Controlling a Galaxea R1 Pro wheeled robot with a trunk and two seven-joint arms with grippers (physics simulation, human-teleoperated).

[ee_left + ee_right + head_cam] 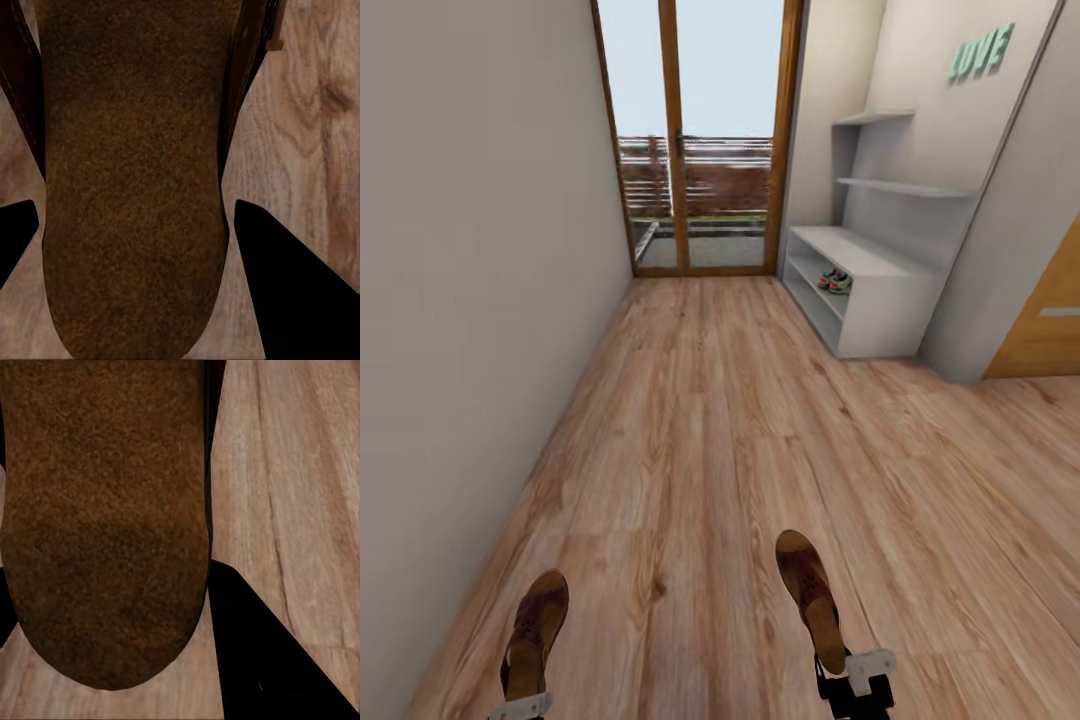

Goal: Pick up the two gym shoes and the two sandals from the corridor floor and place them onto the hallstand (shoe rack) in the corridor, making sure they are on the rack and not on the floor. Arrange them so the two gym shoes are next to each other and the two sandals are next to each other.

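1. Left gripper [520, 708] sits at the bottom edge of the head view, pinching one sandal [537, 634] by its heel end; the toe points forward, clear of the corridor floor [720, 420]. In the left wrist view the dark fingers [300, 292] flank the brown sole [135, 187] on both sides, with a narrow gap at each side.
2. Right gripper [855, 680] does the same with the second sandal [810, 592], heel end clamped, toe forward. In the right wrist view one finger [262, 652] lies against the sole [105, 517].
3. Judgement: holding both by the heel keeps the toes leading, so each can be slid onto a shelf toe-first, and carrying both at once lets them land side by side.
4. Hallstand [875, 300] stands ahead on the right against the wall, well away from both grippers. The gym shoes [836, 282] already sit together on its open shelf under the bench top.
5. Other things: glass door [700, 140] with wooden frame at the corridor end, green wall lettering [981, 52] above the upper shelves, a wooden door [1050, 320] at the right edge, plain wall [470, 280] on the left.
6. Judgement: nothing lies on the planks between robot and rack; a drive forward and rightward is still needed. The gym shoes take part of that shelf, so the sandals need the free space beside them or the bench top.
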